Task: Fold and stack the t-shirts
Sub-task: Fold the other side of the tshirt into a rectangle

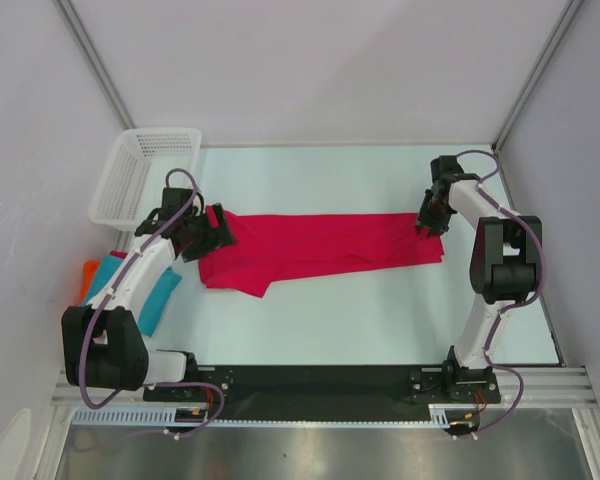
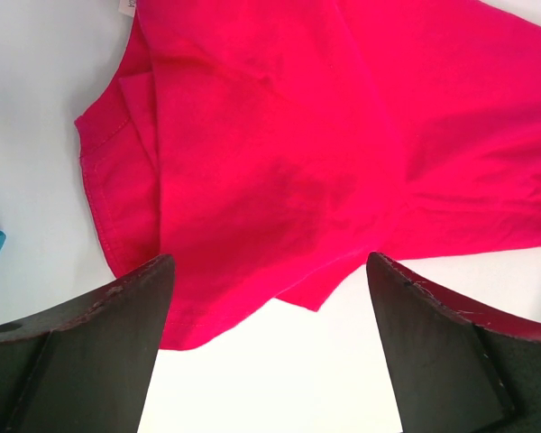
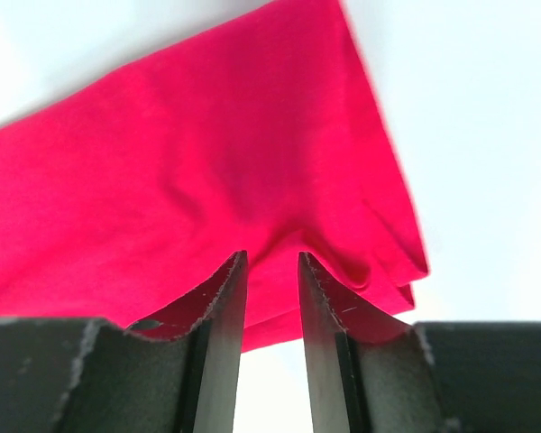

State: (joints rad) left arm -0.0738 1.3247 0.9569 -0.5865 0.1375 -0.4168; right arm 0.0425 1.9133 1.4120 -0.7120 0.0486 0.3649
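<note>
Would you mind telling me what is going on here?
Two robot arms are working on a crimson-pink t-shirt lying across the table in a long band. The left gripper hangs open over its left end; the right gripper is at the right end, jaws narrowly apart, and I cannot tell whether it pinches the cloth. A teal t-shirt and an orange t-shirt lie at the left, near a white mesh basket.

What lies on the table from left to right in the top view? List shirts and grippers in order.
orange t-shirt → teal t-shirt → left gripper → crimson-pink t-shirt → right gripper
</note>
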